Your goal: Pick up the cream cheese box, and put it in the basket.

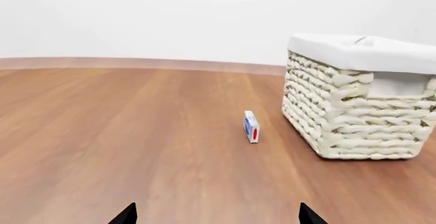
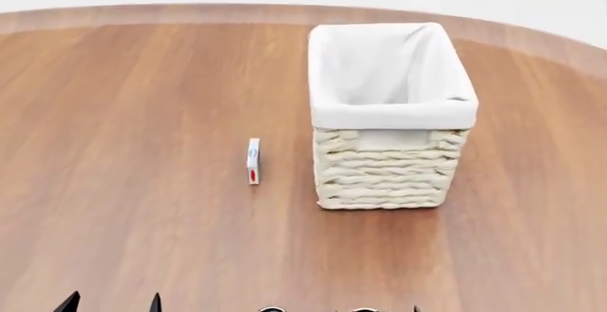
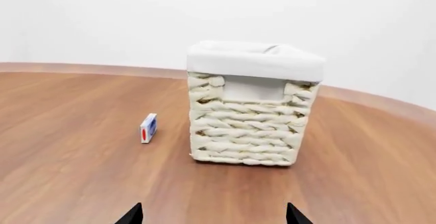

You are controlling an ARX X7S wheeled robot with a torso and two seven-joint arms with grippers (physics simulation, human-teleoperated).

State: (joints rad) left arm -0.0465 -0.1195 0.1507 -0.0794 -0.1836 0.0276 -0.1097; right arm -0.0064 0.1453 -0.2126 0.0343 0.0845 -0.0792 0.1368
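Note:
The cream cheese box is a small thin white box with a blue logo and a red mark. It stands on its edge on the wooden table, just left of the basket. The basket is woven cream wicker with a white liner and looks empty. The box also shows in the left wrist view and the right wrist view, with the basket beside it. My left gripper is open and empty at the near edge, well short of the box. My right gripper is open and empty, facing the basket.
The round wooden table ends in a curved far edge, with a plain white wall behind it. Nothing else stands on the table.

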